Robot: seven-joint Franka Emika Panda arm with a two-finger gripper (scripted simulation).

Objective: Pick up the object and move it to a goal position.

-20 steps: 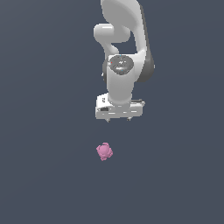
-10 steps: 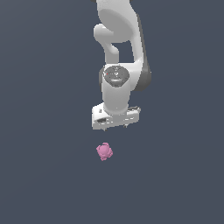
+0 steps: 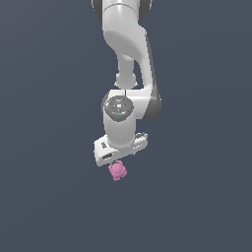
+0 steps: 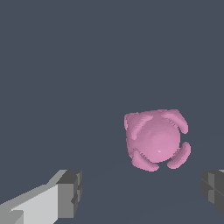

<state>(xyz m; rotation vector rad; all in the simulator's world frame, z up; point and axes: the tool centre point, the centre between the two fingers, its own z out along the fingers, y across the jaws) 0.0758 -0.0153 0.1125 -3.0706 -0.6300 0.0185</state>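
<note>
A: In the wrist view the gripper [image 4: 142, 192] is spread, one dark pad low at the left, the other at the right edge, with nothing held.

B: And the object [image 4: 156, 139]?

A: A pink knobbly blob on the grey floor, just under the gripper [image 3: 119, 158]. It looks light, matte, probably stiff. I'd pinch across its round middle, between the knobs.

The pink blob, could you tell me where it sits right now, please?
In the exterior view the pink blob lies on the dark floor just below the white hand; the wrist view shows it between the open fingers, untouched.
</note>
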